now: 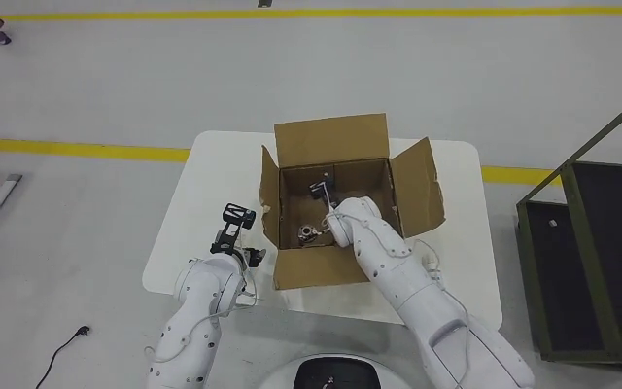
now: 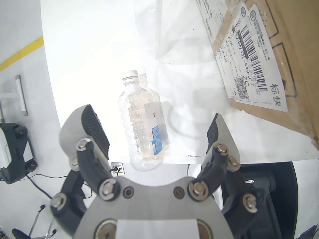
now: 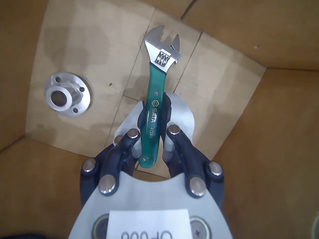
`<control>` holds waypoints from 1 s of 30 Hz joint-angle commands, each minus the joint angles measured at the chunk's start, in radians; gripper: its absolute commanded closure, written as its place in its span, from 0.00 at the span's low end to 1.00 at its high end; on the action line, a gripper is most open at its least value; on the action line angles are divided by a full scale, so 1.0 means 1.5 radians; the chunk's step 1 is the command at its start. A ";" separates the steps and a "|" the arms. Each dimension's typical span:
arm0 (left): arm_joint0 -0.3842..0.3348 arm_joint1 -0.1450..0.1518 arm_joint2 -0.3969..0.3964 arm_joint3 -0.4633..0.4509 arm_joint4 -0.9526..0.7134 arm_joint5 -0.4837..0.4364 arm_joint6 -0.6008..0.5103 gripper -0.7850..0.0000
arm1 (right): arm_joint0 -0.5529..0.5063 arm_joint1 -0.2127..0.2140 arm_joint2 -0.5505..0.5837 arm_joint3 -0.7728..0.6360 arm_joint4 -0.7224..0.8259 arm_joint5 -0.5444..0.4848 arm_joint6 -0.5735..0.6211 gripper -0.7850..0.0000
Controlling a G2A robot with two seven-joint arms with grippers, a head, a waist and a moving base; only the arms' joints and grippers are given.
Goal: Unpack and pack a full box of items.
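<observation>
Outside, a bottle waits; inside the box, a wrench is gripped.
On the left, the left gripper [image 2: 153, 121] hangs with fingers spread wide over the clear plastic bottle [image 2: 143, 123] on the white table [image 2: 87, 38], beside the cardboard box [image 1: 330, 136] (neither pad touches it). Inside the box, the right gripper [image 3: 154, 111] pinches the green-handled wrench [image 3: 155, 85], with a metal flange [image 3: 67, 94] on the floor nearby.

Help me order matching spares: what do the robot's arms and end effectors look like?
The left arm and right arm wear smooth white rounded shells. The left end effector and right end effector each have a silver base plate bearing a white label, black linkages with round silver fasteners, and two silver-backed fingers with black pads.
</observation>
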 commanded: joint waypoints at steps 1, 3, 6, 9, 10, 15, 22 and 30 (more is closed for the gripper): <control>0.000 0.000 0.000 0.000 0.000 0.000 0.000 0.00 | -0.013 0.004 0.003 -0.015 -0.011 -0.002 0.013 1.00; 0.000 0.000 0.000 0.000 0.000 0.000 0.000 0.00 | -0.023 0.008 0.007 -0.025 -0.020 -0.004 0.021 1.00; 0.000 0.000 0.000 0.000 0.000 0.000 0.000 0.00 | -0.032 0.011 0.012 -0.033 -0.027 -0.005 0.029 1.00; 0.000 0.000 0.000 0.000 0.000 0.000 0.000 0.00 | -0.040 0.013 0.018 -0.039 -0.029 -0.006 0.030 0.78; 0.000 0.000 0.000 0.000 0.000 0.000 0.000 0.00 | -0.042 0.014 0.021 -0.040 -0.028 -0.005 0.028 0.68; 0.000 0.000 0.000 0.000 0.000 0.000 0.000 0.00 | -0.044 0.014 0.027 -0.040 -0.027 0.000 0.021 0.36; 0.000 0.000 0.000 0.000 0.000 0.000 0.000 0.00 | -0.039 0.013 0.033 -0.046 -0.025 0.003 0.015 0.31; 0.000 0.000 0.000 0.000 0.000 0.000 0.000 0.00 | -0.027 0.007 0.042 -0.029 0.003 0.014 -0.007 0.36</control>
